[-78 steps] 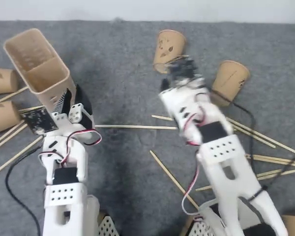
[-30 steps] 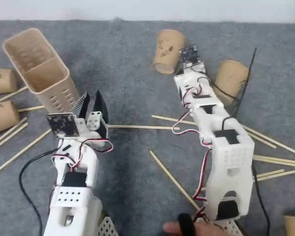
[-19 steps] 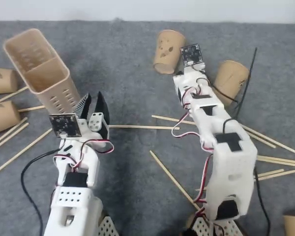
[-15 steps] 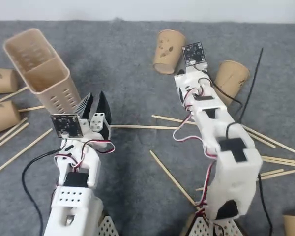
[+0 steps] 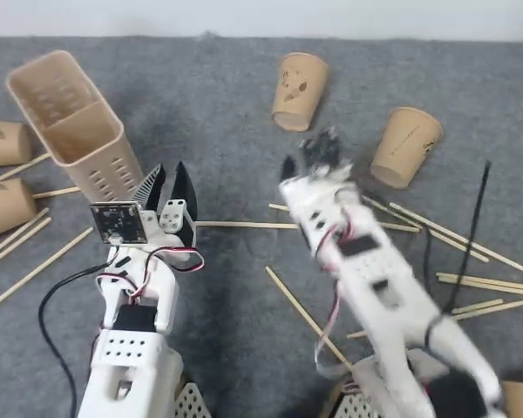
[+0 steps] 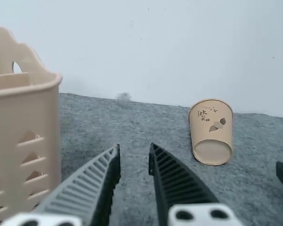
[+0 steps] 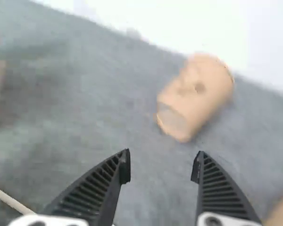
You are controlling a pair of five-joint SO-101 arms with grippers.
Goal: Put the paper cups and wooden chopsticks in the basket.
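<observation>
Four paper cups [image 5: 301, 87] (perhaps five), one basket [image 5: 98, 171]

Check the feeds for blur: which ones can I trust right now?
High view: the right arm is smeared, while the basket and chopsticks are crisp. Right wrist view: everything is soft, the paper cup a streaked blob, though the open right pincer reads fairly well. Left wrist view: clean, with the left pincer sharp; trust this one.

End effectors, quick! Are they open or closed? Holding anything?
Left end effector: open, holding nothing.
Right end effector: open, holding nothing.
</observation>
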